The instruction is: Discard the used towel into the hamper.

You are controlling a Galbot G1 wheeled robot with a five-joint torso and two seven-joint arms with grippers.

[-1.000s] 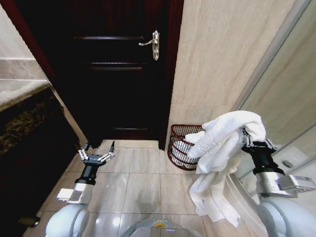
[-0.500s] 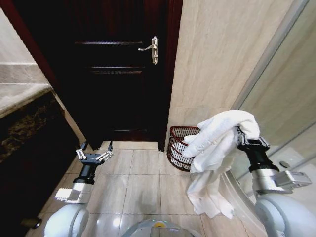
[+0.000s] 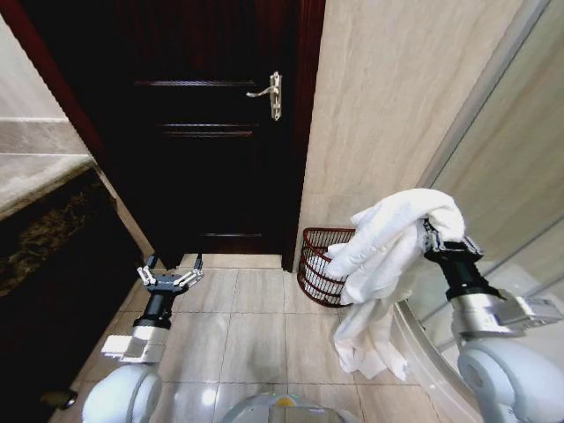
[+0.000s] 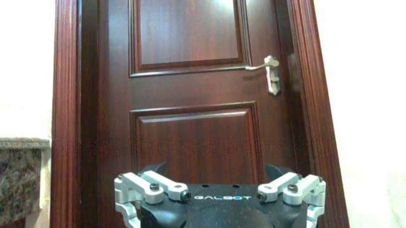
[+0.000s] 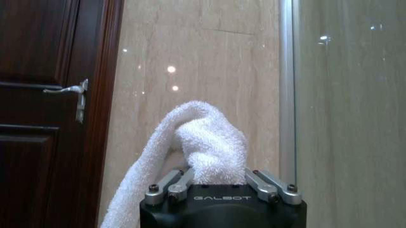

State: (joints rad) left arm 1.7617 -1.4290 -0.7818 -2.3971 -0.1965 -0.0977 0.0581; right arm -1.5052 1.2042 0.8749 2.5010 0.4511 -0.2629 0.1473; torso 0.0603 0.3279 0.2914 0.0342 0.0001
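A white towel (image 3: 388, 247) is held tight in the right gripper (image 3: 429, 236), up in the air, with its loose end hanging down toward the floor tiles (image 3: 256, 330). The hamper (image 3: 319, 264) is seen on the floor by the wall, next to the dark door (image 3: 211, 132), partly hidden behind the towel. The left gripper (image 3: 169, 278) is held well above the tiles with its fingers spread wide and nothing in them.

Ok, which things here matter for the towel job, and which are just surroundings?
Job:
- towel, clamped in the right gripper
- hamper, on the floor by the wall, something white already inside

Surroundings:
- dark door with its handle
- stone counter
- glass panel
- left gripper, jaws open, holding nothing, well above the floor tiles
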